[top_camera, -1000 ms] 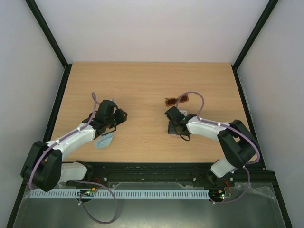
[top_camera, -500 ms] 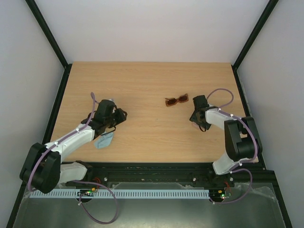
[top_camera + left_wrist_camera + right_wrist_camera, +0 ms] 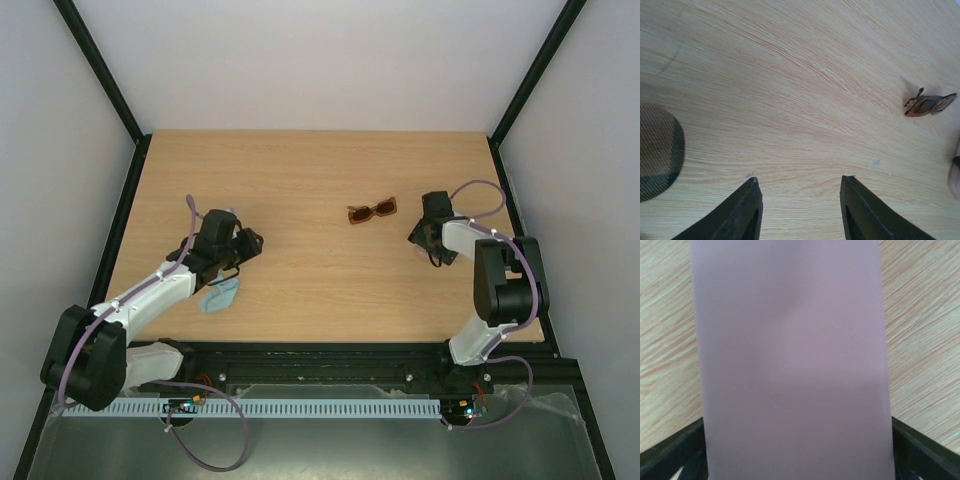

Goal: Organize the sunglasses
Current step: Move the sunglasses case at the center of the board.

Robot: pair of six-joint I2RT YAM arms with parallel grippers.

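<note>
The reddish-brown sunglasses (image 3: 372, 211) lie folded on the wooden table (image 3: 300, 170), right of centre; they also show small at the far right of the left wrist view (image 3: 929, 104). My right gripper (image 3: 428, 226) is just right of them. In its wrist view a flat pink case (image 3: 790, 365) fills the space between its fingers (image 3: 920, 450), its sides against both, close over the wood. My left gripper (image 3: 243, 244) hovers low over bare wood at the left, open (image 3: 800, 180) with nothing between its fingertips.
A light-blue cloth (image 3: 218, 297) lies near the front edge beside the left arm. A dark, rounded, mesh-textured object (image 3: 657, 150) sits left of the left gripper. Black frame posts (image 3: 120, 200) border the table on both sides.
My right arm has swung from the front middle to the right side, ending beside the brown sunglasses. The left gripper has drifted slightly left.
</note>
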